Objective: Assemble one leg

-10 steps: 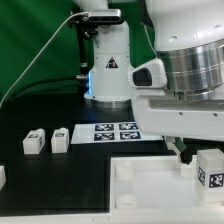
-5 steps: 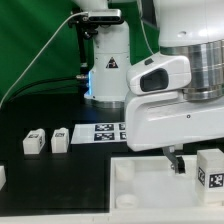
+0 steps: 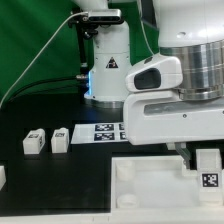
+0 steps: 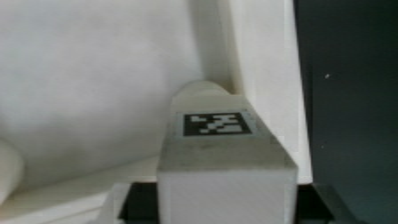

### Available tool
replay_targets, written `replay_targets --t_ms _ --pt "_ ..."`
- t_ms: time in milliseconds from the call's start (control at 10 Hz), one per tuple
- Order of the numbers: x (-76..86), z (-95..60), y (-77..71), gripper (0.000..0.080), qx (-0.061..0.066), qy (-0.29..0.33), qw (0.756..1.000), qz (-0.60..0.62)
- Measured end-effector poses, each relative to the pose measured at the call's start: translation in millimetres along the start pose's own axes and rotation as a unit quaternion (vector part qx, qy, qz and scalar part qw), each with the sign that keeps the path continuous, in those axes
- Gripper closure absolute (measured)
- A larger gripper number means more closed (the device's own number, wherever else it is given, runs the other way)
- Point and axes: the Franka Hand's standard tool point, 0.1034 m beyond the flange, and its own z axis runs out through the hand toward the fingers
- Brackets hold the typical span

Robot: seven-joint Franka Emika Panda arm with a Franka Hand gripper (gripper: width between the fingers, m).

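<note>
The leg (image 3: pixel 208 172), a small white block with a square tag, stands upright on the far right part of the large white panel (image 3: pixel 150 180). My gripper (image 3: pixel 204 154) has come down over it from above. In the wrist view the leg (image 4: pixel 217 130) fills the middle with its tag facing the camera. My gripper (image 4: pixel 222 202) has both dark fingers (image 4: pixel 143 202) pressed flush against the leg's two sides, shut on it. The leg's base is hidden.
Two more tagged legs (image 3: pixel 33 141) (image 3: pixel 60 139) stand on the black table at the exterior view's left, and another (image 3: pixel 2 176) is cut off at the edge. The marker board (image 3: pixel 108 131) lies behind the panel. The arm's base (image 3: pixel 105 60) stands at the back.
My gripper has turned on the spot and closed, with its fingers now at the leg's sides. The leg has turned in place.
</note>
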Motion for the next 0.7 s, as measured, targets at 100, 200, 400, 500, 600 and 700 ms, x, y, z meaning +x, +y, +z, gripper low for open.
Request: replay_targets --t_ms 100,200,400,500,600,700 --pt "1.0 0.2 -0.2 0.0508 -0.004 0.002 0.995 0.102" --pt "1.2 -1.1 -0.2 0.0508 -0.01 0.0 0.977 0.215" --pt "2.3 -2.8 1.9 0.0508 -0.008 -0.008 0.906 0.424" --pt "2.8 -0.9 6.0 0.0508 0.001 -0.014 0.861 0.509" --pt "2.1 -0.2 5.1 0.0508 0.001 -0.012 0.844 0.537" --pt "1.5 0.1 4.4 0.0508 0.001 -0.013 0.843 0.538"
